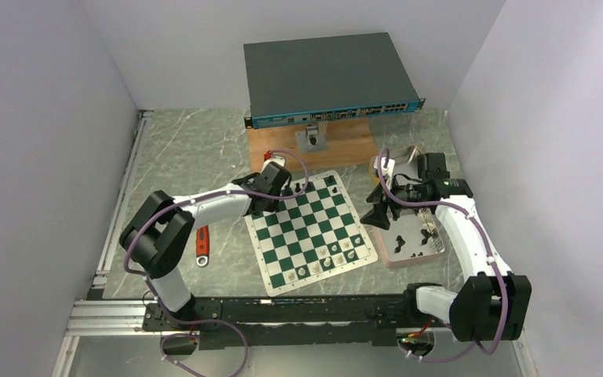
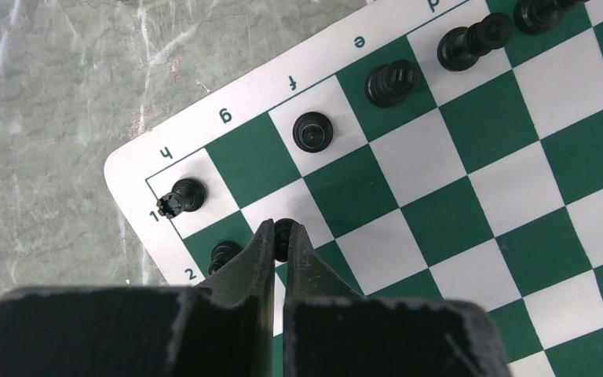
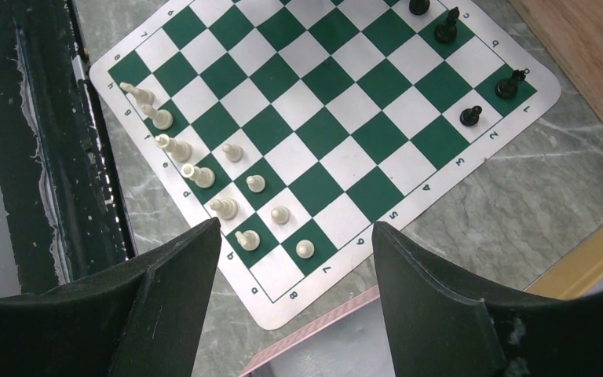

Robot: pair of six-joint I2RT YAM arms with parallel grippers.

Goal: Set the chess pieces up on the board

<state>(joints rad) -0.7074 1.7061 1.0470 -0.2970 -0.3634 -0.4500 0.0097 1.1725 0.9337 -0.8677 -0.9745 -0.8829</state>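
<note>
L gripper (image 2: 283, 233) clenched on black pawn (image 2: 283, 228) at sq g2 of board (image 2: 471, 188), next to h2 pawn (image 2: 224, 253). We note R gripper (image 3: 297, 236) spread wide, empty, above board edge by pink tray (image 1: 412, 261). Board flat on counter (image 1: 196, 157).

On the counter (image 1: 196, 157), a tray (image 1: 412, 262) holding chess pieces (image 1: 400, 238) lies just right of the board (image 1: 298, 236), a device (image 1: 326, 75) on a slab (image 1: 345, 147) behind it, a handled object (image 1: 202, 245) left.
</note>
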